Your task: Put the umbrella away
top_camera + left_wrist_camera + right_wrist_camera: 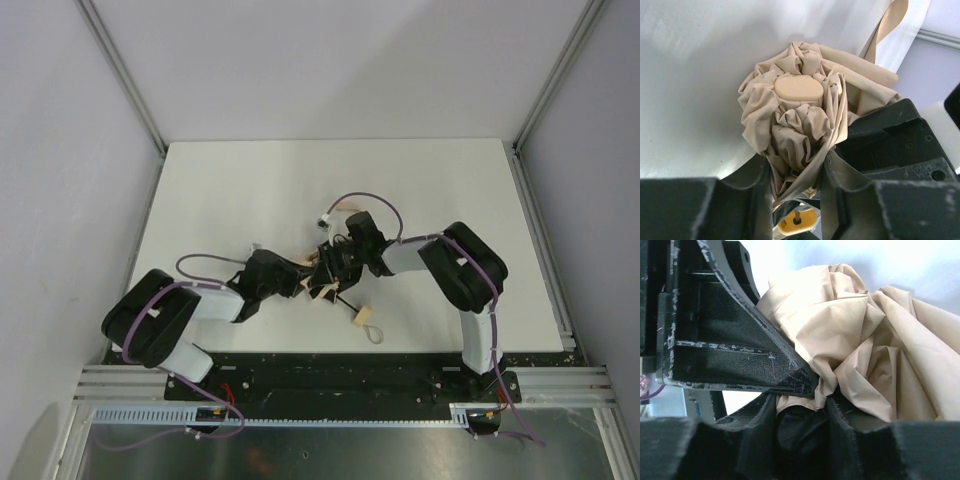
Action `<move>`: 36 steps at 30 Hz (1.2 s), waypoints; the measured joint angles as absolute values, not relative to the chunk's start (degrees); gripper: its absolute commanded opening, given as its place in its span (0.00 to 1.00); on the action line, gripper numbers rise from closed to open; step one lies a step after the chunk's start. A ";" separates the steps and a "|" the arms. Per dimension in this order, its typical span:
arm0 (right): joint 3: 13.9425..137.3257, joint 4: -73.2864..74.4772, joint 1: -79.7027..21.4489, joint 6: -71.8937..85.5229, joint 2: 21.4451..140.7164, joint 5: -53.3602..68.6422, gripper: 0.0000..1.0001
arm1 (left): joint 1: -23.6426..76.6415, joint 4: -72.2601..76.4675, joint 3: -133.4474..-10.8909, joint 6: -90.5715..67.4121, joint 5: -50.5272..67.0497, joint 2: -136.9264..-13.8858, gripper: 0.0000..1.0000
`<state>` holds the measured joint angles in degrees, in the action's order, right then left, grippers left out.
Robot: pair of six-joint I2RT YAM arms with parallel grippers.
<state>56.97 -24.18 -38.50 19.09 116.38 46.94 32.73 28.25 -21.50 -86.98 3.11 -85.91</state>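
The umbrella (322,280) is a crumpled beige bundle between the two grippers at the table's middle front. Its thin black shaft runs toward the front right to a pale wooden handle (361,316) with a cord loop (375,335). My left gripper (306,277) is shut on the bundle's fabric; in the left wrist view the gathered cloth (790,125) with its flat round cap (798,89) sits between the fingers (752,180). My right gripper (330,268) is opening at the fabric from the other side; its view shows folds of cloth (865,350) at the fingers (840,415).
The white table (250,190) ends at side rails (540,230). A tan strap (890,22) of the umbrella trails up and away. The left gripper's black body (715,330) fills the left of the right wrist view.
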 measured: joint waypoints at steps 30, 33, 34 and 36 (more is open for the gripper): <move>62.57 0.19 -63.64 -0.78 107.20 -24.88 0.57 | 31.86 31.33 -20.95 -89.36 3.84 -88.47 0.00; 61.25 -2.83 -63.81 -0.75 108.64 -26.30 0.34 | 31.46 31.16 -20.97 -89.84 3.77 -88.44 0.00; 61.08 -3.53 -63.81 -1.28 109.01 -26.50 0.25 | 31.24 30.92 -20.99 -89.62 3.86 -88.36 0.00; 60.86 -4.97 -63.90 -1.87 109.45 -26.09 0.07 | 31.07 30.22 -20.97 -88.86 3.60 -87.77 0.00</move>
